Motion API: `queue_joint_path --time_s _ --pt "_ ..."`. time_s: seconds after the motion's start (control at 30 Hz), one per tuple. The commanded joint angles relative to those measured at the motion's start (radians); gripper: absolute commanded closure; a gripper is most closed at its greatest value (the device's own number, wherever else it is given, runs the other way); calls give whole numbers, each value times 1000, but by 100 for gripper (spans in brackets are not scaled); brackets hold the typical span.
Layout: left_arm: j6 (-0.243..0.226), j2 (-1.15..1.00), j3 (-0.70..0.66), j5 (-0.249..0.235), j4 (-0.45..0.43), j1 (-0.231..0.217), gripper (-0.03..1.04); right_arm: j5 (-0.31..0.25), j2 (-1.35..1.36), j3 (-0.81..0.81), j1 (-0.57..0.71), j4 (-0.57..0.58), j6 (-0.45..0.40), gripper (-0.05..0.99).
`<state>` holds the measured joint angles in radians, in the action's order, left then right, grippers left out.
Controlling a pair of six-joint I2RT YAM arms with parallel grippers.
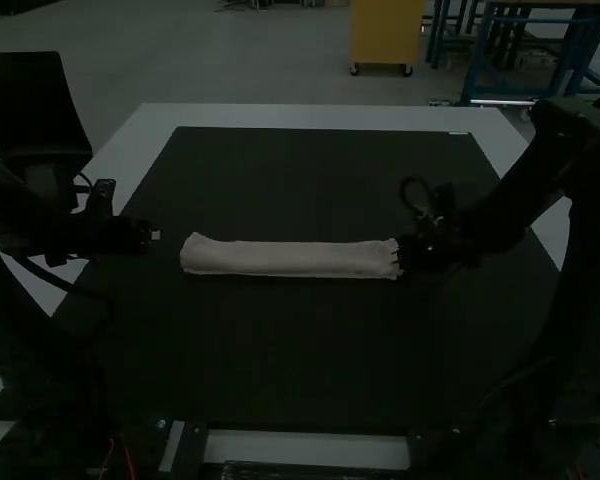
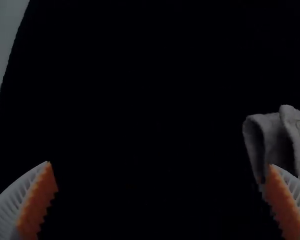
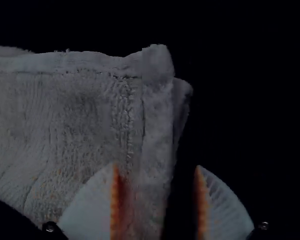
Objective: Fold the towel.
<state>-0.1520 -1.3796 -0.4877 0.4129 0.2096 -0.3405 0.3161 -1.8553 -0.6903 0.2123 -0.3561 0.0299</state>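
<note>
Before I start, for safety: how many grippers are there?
2: in the high view, left gripper near the left end of the towel, right gripper at its right end.

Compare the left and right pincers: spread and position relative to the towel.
Spread: left pincer is open wider than right pincer.
Position, high view: left pincer sits clear of the towel's left end, with a gap; right pincer is right at the towel's right end.
Shared: neither fully closed.
</note>
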Motion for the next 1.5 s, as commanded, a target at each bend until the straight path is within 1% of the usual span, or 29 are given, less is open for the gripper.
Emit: queue_joint_path --time_s 0.0,0.03,0.1,0.2,0.27,0.4,0.6,0.77,0.9,1.0,1.2,1.3,1.47 --pt "5 27 -11 18 -1 -8 4 173 -85 -40 62 12 36 96" --pt "5 28 -11 20 -1 -9 4 189 -84 -48 59 34 36 96" --pt "5 30 -6 23 1 -9 4 195 -78 -54 58 65 42 96" --pt "3 31 -6 24 2 -9 4 204 -41 -54 55 74 39 96" --pt "5 31 -5 30 2 -9 4 204 -1 -58 48 88 31 96" --pt "6 31 -5 32 2 -5 4 206 77 -77 18 108 -10 96" --pt "9 31 -6 29 11 -3 4 209 166 -124 -62 201 -1 96" --pt "12 31 -6 29 14 -3 4 221 185 -166 -67 256 4 96" --pt "12 30 -5 24 19 -3 4 235 185 -179 -25 267 -7 96" --pt "12 31 -5 20 31 -3 4 239 180 -179 35 264 -22 96" --pt "12 31 -6 7 60 -3 4 248 160 -179 170 183 -71 96" --pt "11 31 -5 7 60 -5 4 264 145 -190 231 123 -127 96" --pt "12 31 -6 7 66 -3 4 264 82 -242 320 100 -143 96"
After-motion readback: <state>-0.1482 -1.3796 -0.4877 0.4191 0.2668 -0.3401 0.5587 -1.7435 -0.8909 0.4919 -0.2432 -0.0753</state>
